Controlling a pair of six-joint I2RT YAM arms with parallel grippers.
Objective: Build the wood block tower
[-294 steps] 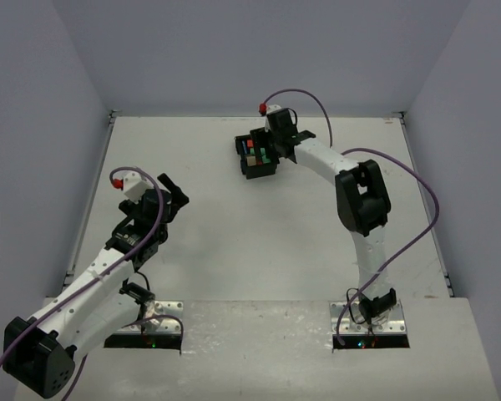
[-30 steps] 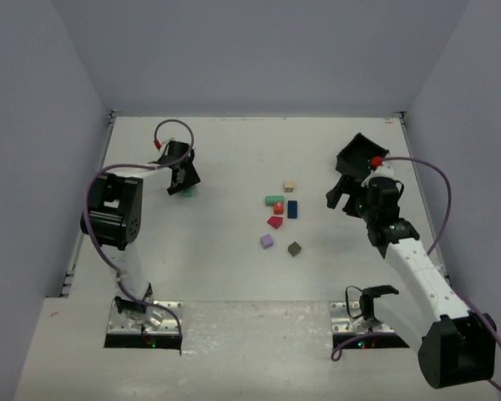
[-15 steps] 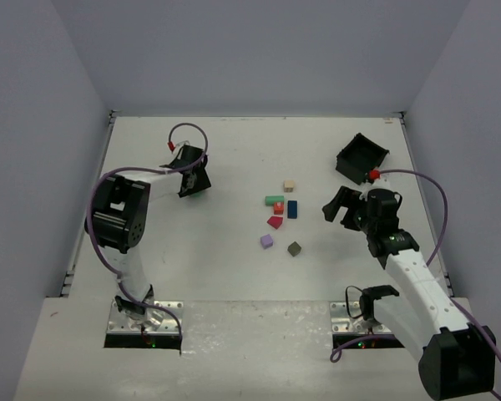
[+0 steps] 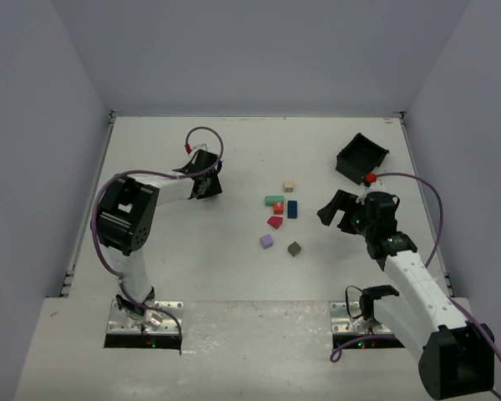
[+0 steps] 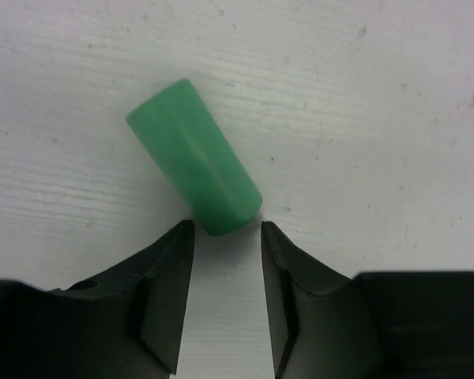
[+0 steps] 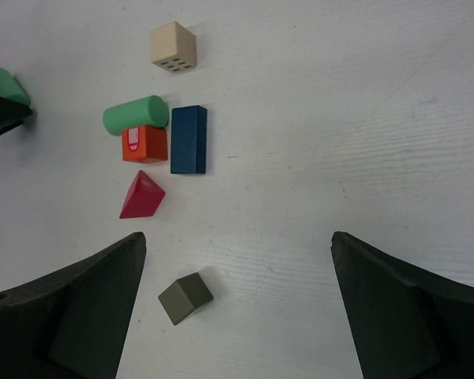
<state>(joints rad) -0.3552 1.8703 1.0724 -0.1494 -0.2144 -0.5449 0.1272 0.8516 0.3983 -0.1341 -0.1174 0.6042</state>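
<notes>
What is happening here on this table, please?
Two robot arms are about to build a tower from small wood blocks, but nothing is stacked yet. The left gripper has its fingers close together at the near end of a green cylinder that lies alone on the left. It is unclear whether it grips the cylinder. The right gripper hovers open to the right of the other blocks, which lie loose in the middle of the table. A black bin sits at the far right.

Top camera overlooks the table [image 4: 234,267]; wrist cameras look down close, both seemingly sharing a green cylinder [image 5: 193,156].
</notes>
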